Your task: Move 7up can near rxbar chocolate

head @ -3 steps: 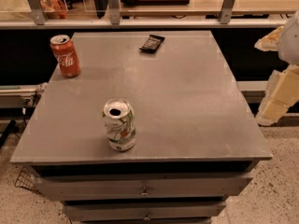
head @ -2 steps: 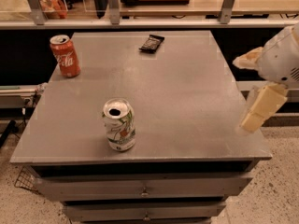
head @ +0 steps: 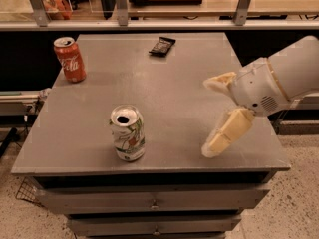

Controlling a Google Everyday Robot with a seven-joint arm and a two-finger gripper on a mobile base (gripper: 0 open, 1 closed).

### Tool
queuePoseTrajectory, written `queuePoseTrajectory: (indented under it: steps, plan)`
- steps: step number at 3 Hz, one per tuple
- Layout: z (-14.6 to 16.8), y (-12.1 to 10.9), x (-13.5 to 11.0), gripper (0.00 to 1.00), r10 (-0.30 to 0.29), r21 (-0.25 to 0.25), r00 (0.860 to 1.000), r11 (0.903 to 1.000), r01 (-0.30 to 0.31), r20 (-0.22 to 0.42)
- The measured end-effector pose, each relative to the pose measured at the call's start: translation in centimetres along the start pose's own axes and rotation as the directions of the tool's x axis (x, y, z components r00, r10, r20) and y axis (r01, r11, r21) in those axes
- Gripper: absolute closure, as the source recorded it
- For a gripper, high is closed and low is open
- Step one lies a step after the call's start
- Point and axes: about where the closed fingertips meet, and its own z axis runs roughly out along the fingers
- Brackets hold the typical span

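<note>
7up can (head: pixel 128 133) upright near front of table (head: pixel 184 68), untouched; rxbar chocolate (head: pixel 162 45) well apart at far edge. Gripper (head: pixel 208 117) now swung in over right side, fingers spread wide; reach judged begun.

Table (head: pixel 169 98): we place it mid-scene, with drawers (head: pixel 154 201) under its front edge and a counter (head: pixel 164 19) behind its far edge.
7up can (head: pixel 128 133): we log it upright on the table, near the front edge, left of centre.
Rxbar chocolate (head: pixel 162 45): we find it flat on the table at the far edge, behind the 7up can and well apart from it.
Coca-Cola can (head: pixel 70 59): we note it upright near the far left corner, left of the rxbar chocolate.
Gripper (head: pixel 208 117): we see it over the table's right side, right of the 7up can and apart from it, its fingers spread wide.
</note>
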Motion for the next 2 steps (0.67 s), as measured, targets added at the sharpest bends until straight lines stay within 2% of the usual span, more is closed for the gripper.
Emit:
queuePoseTrajectory:
  steps: [1,2]
  plan:
    - [3.6,0.4,-2.4,0.0,0.004,-0.033,0.993,0.9994,0.0,0.122]
    - [6.9,0.2,-4.4,0.0,0.015,-0.048,0.974,0.9988,-0.004,0.227]
